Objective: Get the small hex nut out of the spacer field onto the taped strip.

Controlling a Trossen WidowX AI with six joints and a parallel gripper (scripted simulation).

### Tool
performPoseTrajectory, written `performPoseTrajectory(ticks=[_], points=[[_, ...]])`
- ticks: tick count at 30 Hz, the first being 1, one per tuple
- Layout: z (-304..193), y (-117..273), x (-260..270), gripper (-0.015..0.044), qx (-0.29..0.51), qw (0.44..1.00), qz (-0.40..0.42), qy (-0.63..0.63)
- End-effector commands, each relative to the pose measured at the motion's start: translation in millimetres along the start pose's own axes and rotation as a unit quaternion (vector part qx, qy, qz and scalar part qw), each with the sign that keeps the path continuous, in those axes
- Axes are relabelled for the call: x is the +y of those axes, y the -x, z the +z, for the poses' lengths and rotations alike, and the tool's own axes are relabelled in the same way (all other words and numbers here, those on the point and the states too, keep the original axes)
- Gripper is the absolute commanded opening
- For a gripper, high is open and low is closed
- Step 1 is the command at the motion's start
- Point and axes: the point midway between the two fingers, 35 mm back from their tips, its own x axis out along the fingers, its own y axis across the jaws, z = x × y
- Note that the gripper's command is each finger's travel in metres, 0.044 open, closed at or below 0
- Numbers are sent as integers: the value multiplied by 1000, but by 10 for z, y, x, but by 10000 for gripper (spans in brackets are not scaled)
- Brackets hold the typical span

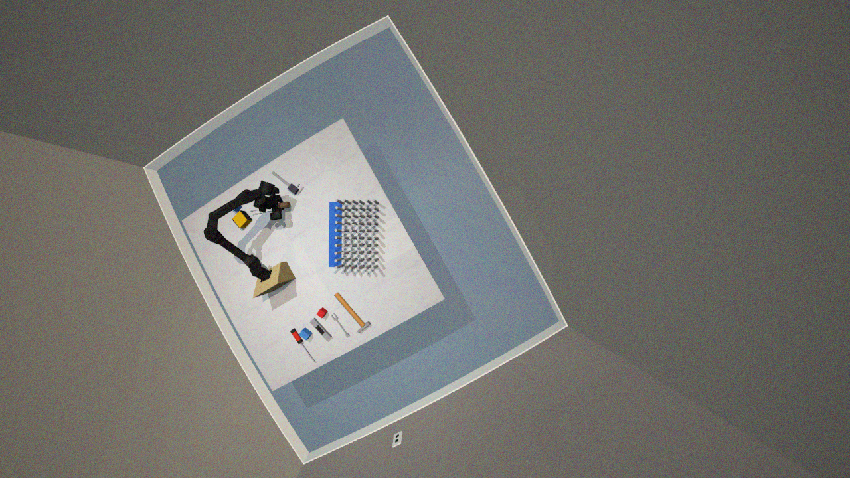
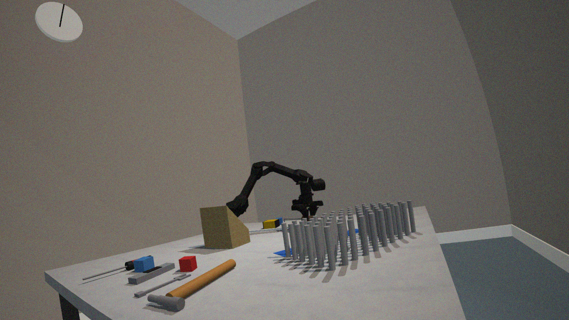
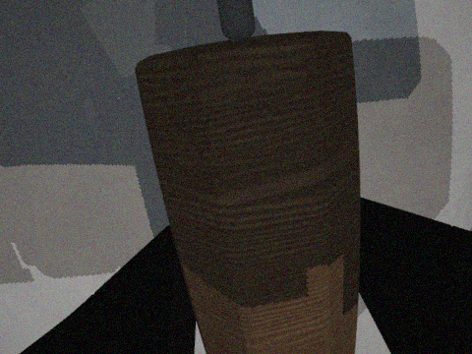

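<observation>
Gripper (image 1: 279, 208) (image 2: 309, 217) (image 3: 262, 227) at left of centre in the top view is closed around a brown wooden tool handle (image 1: 284, 204) (image 3: 261, 172). Standing metal spacers (image 1: 360, 238) (image 2: 362, 234) fill rows right of centre, behind a blue taped strip (image 1: 334, 234) (image 2: 282, 253). Whether the hex nut lies among them cannot be made out.

The spacers (image 1: 337, 238) (image 2: 364, 235) are plain grey cylindrical posts, standing upright and apart in parallel rows on the counter. The taped strip (image 1: 333, 234) (image 2: 280, 253) is flat, blue and rectangular, and runs along the left edge of the spacer field in the top view. The tool's handle (image 1: 285, 204) (image 2: 310, 217) (image 3: 256, 172) is brown, wood-grained and faceted; it is located left of the strip, outside the field, clamped between the fingers of the end effector. A grey rod (image 3: 237, 20) adjoins one handle end.
</observation>
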Motion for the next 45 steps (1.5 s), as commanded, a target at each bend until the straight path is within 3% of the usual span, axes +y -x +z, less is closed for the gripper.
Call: performPoseTrajectory(ticks=[1,6,22,45], points=[[27,280,-40,0,4,1000,-10,9],[31,325,-37,0,3,1000,-10,-2],[3,258,-30,0,3,967,-9,-253],[-11,-23,-42,0,3,968,-9,-249]])
